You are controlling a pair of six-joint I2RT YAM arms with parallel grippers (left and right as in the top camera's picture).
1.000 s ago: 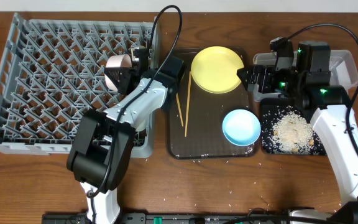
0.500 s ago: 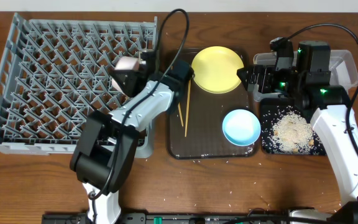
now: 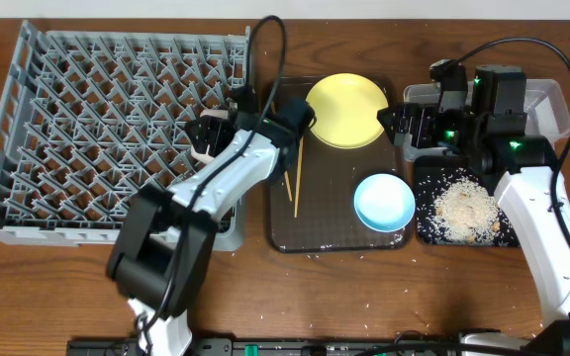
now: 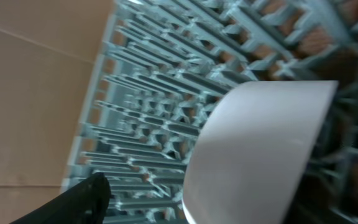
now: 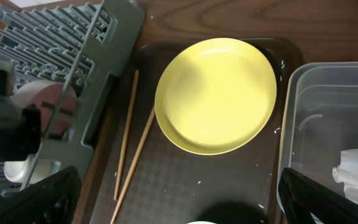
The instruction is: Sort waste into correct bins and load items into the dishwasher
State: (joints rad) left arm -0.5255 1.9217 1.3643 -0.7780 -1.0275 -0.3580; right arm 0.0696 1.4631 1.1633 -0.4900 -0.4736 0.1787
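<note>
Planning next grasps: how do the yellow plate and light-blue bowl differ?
The yellow plate is wider and flatter; the light-blue bowl is smaller and deeper. The plate lies at the brown tray's far end; the bowl at its near right corner. Both sit upright on the tray, ungripped.

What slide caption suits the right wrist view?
A round yellow plate and two wooden chopsticks lie on the dark brown serving tray.

The white bowl (image 4: pixel 253 155) is blurred and cut off below.
</note>
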